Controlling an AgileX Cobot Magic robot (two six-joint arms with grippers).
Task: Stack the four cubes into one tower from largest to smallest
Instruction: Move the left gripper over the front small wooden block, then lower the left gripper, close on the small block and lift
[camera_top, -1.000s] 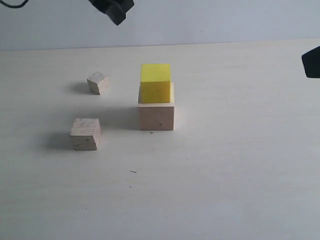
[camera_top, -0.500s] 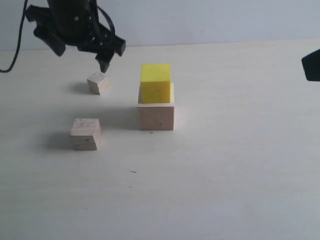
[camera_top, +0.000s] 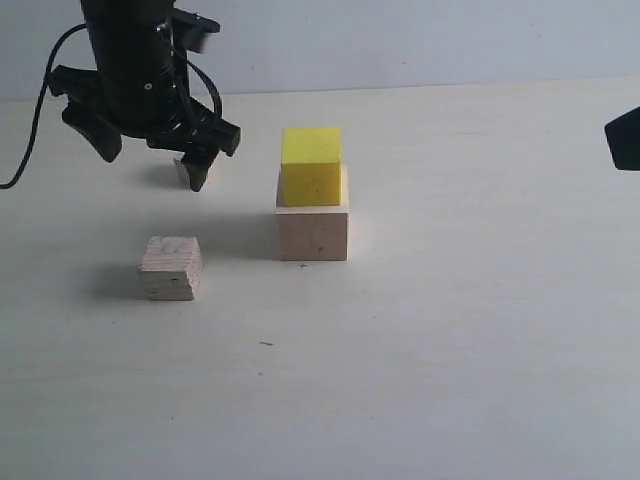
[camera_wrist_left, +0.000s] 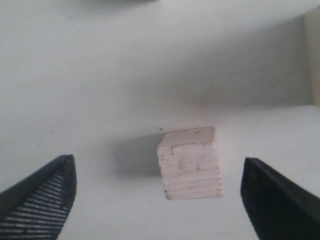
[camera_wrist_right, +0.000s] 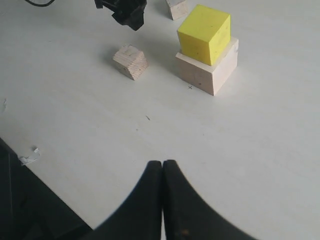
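The yellow cube (camera_top: 311, 165) sits on the large pale cube (camera_top: 313, 233) mid-table. At the front left the grained wood cube (camera_top: 171, 268) rests alone. My left gripper (camera_top: 152, 160) hangs open above the left cubes. In its wrist view the grained cube (camera_wrist_left: 191, 162) lies on the table between the wide-apart jaws, touched by neither. One finger hides most of the tiny cube in the exterior view, but it shows at the frame edge (camera_wrist_right: 177, 7) beside the left gripper (camera_wrist_right: 125, 15). My right gripper (camera_wrist_right: 162, 162) is shut and empty, well clear of the stack (camera_wrist_right: 205, 72).
The pale tabletop (camera_top: 450, 350) stretches bare to the front and right of the stack. A dark part of the right arm (camera_top: 625, 140) shows at the right edge. The table's edge (camera_wrist_right: 50, 182) runs near my right gripper.
My left arm has come down from the top of the exterior view to hang over the left cubes, covering the tiny cube. No cube has moved.
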